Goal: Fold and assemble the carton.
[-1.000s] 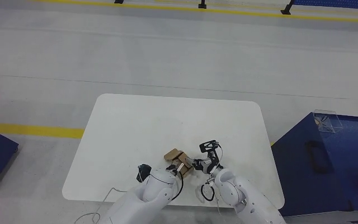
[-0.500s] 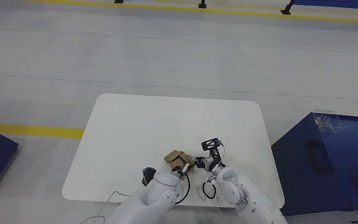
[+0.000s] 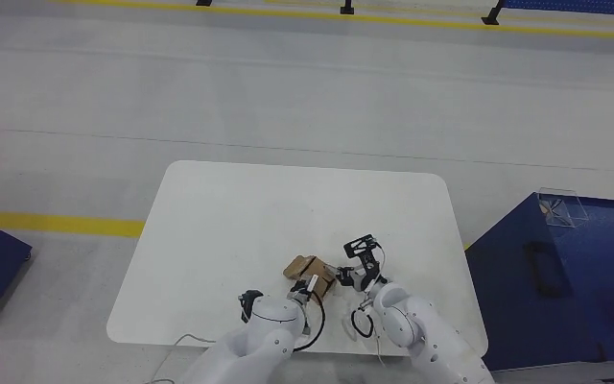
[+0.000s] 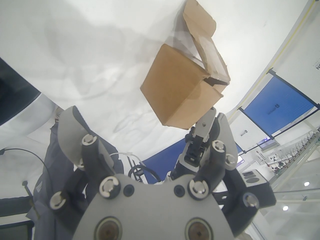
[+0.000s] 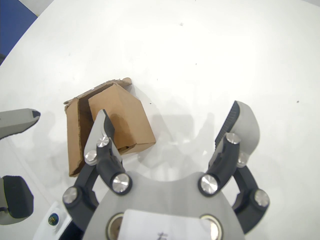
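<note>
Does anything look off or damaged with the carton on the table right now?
Yes. The carton on the table is only half formed: one side panel gapes away from the body, and one of its corners looks ragged. The left tool and right tool are both open beside it.

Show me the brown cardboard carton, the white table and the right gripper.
brown cardboard carton [image 5: 130,118], right wrist view, on its folded side panel.
white table [image 3: 240,221], top view, on bare tabletop.
right gripper [image 5: 170,108], right wrist view, midway between its open fingertips.
</note>
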Robot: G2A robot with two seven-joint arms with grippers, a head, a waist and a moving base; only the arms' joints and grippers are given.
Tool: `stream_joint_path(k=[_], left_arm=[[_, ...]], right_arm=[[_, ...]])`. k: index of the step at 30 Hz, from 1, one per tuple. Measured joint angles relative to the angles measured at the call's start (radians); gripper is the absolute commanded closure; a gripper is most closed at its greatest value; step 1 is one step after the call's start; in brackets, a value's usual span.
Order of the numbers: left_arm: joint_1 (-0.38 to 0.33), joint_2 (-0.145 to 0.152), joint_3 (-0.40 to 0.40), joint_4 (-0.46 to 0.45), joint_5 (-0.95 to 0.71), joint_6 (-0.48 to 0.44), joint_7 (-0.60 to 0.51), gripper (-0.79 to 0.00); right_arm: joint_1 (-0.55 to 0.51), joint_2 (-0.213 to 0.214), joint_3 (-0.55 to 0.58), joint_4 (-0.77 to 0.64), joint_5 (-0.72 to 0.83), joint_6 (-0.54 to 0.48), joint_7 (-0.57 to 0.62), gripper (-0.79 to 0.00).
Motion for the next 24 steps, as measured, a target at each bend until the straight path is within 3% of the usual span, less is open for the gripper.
stream_joint_path(k=[7,13,18,24], left_arm=[[-0.007,0.001,0.016,-0.033,0.011,0.003,-0.003,-0.785],[0.041,0.009,-0.031,-0.141,0.041,-0.037,0.025,-0.785],[0.076,0.016,-0.051,-0.180,0.111,-0.063,-0.034,-0.785],[0.097,0.016,-0.060,-0.187,0.152,-0.051,-0.074,-0.785]], right_arm=[[-0.067,0.022,0.101,-0.047,0.028,-0.105,-0.041,-0.785],[-0.161,0.046,0.199,-0.083,-0.003,-0.144,0.035,-0.785],[-0.141,0.036,0.146,-0.055,-0.025,-0.132,0.074,-0.785],[-0.026,0.000,0.039,0.049,-0.015,-0.069,0.040,-0.785]])
